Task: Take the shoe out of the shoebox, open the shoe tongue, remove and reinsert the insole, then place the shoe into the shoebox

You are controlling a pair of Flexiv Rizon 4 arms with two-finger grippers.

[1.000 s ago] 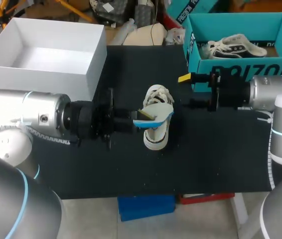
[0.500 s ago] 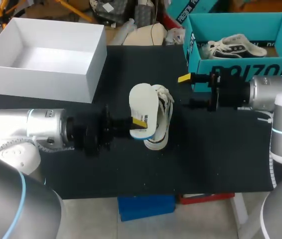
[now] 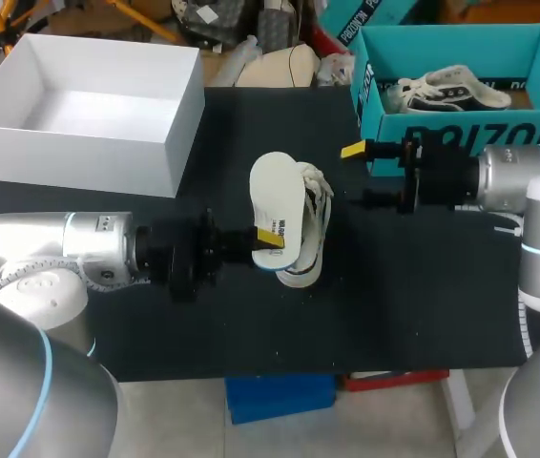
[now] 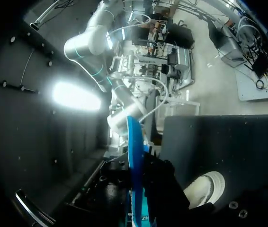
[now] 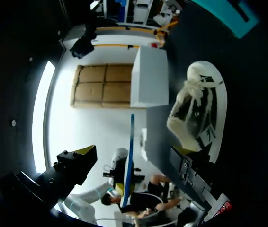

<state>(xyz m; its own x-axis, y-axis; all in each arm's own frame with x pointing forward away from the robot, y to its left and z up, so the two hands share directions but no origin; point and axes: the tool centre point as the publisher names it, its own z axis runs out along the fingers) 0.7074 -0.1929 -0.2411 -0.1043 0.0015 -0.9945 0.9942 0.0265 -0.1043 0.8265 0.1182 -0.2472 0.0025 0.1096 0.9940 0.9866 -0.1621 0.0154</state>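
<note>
White on its broad face and blue along its edge, the insole [image 3: 273, 196] is held roughly flat, out of the shoe. It is pinched near 1 end between the 2 fingers of the left gripper [image 3: 268, 237]. Those fingers are drawn in to the insole's thickness and press on it from both sides. In the left wrist view the insole shows edge-on as a thin blue strip running straight out between them.

The shoe [image 3: 306, 229] lies on the black table [image 3: 394, 305] just past the left gripper's tips, on the far side of the insole and outside both boxes. Whether it touches the insole cannot be told.

The right gripper [image 3: 361, 176] has its 2 fingers spread wide with nothing between them. The shoe lies ahead of its tips, clearly apart from them.

The teal shoebox [image 3: 461, 134] stands just beside the right gripper, with a second shoe [image 3: 446, 88] inside it. An open white box [image 3: 170, 157] sits well apart from the left gripper.
</note>
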